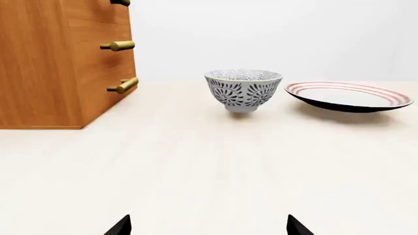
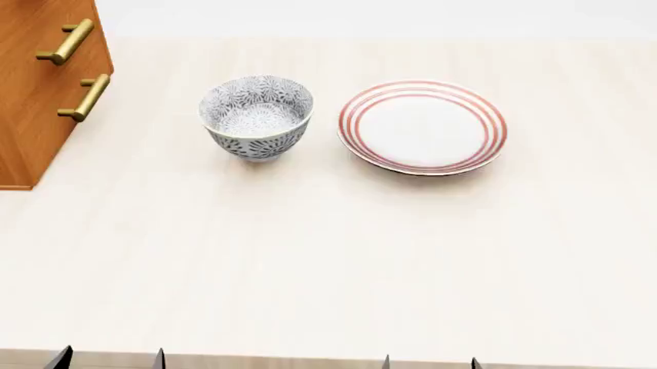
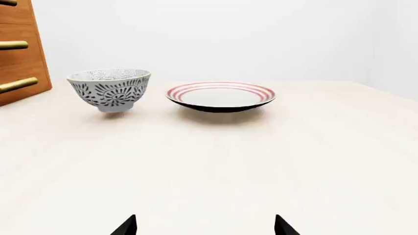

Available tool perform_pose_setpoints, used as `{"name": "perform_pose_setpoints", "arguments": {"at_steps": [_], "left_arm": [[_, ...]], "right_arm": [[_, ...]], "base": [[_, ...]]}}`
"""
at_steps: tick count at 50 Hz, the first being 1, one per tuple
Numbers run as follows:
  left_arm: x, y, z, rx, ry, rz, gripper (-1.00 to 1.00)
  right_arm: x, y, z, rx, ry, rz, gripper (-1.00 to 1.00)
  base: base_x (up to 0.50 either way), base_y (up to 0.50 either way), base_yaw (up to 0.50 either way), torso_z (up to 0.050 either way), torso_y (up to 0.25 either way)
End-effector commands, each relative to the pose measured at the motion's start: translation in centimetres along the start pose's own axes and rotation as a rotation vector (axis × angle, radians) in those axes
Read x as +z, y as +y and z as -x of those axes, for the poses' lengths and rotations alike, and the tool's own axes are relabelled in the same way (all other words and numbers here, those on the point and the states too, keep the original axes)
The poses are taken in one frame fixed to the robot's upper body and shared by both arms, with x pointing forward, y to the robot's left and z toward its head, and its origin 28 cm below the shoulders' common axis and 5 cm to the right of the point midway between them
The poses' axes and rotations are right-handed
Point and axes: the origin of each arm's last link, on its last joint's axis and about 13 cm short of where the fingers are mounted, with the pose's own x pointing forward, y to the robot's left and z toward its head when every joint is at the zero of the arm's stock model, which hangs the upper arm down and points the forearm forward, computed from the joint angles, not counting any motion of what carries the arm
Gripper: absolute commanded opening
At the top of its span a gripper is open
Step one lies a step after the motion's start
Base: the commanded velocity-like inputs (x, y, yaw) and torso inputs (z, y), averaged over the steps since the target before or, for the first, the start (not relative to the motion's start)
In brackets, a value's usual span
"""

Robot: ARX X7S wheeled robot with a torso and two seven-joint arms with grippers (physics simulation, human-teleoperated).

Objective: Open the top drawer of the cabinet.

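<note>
Orange-brown wooden cabinet [image 2: 36, 84] w/ brass bar handles sits at far left of pale wood surface [image 2: 328, 269]. Top drawer [image 1: 98, 7] barely in frame in left wrist view; front looks flush, prob. closed. Grey patterned ceramic bowl [image 2: 257, 117] just right of cabinet, red-ringed white plate [image 2: 423, 126] beside bowl. Left hand [image 1: 209, 226] & right hand [image 3: 205, 226]: fingertips apart, holding nothing, low near surface front edge, well apart from cabinet.

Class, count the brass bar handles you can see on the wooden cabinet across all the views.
3 on the orange-brown wooden cabinet, stacked: bottom brass bar handle, middle, and the top one, cut off by the frame edge.
</note>
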Motion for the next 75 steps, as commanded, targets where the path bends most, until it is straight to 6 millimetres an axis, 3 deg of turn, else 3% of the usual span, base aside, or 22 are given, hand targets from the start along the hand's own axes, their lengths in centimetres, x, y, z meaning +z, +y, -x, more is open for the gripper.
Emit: {"name": "perform_pose_setpoints", "arguments": {"at_steps": [1,44,75], "left_arm": [[-0.11,0.0,-0.03,-0.001,0.002,-0.001,1.0],[-0.14,-0.2,-0.04,-0.024,0.023,-0.02,1.0],[-0.04,-0.15,-0.04,-0.02,0.021,-0.012,1.0]], "right_arm": [[-0.03,0.01,0.0,-0.002,0.003,-0.002,1.0],[-0.16,0.01,-0.02,-0.001,0.01,-0.003,1.0],[-0.08,0.05,0.01,0.001,0.007,-0.003,1.0]], "base": [[0.0,0.0,0.0,0.0,0.0],[0.0,0.0,0.0,0.0,0.0],[0.0,0.0,0.0,0.05,0.0]]}}
